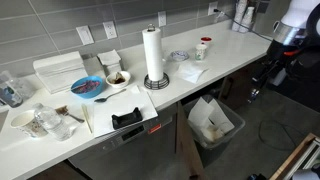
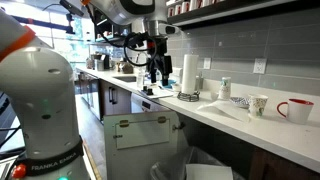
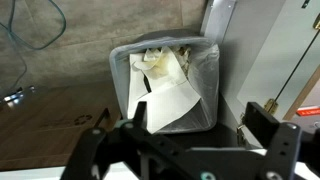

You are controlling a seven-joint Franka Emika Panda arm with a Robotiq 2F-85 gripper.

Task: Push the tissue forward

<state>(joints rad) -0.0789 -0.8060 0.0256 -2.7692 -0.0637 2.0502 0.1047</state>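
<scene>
Your jaws stand wide apart, holding and touching nothing. In the wrist view, a grey bin with a clear liner and crumpled white paper lies below them. The tissue, thin, flat and slightly rumpled, rests on the smooth white tabletop, near the upright paper-towel roll.

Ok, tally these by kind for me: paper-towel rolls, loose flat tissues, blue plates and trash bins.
Paper-towel rolls: 1
Loose flat tissues: 1
Blue plates: 1
Trash bins: 1
Total: 4
</scene>
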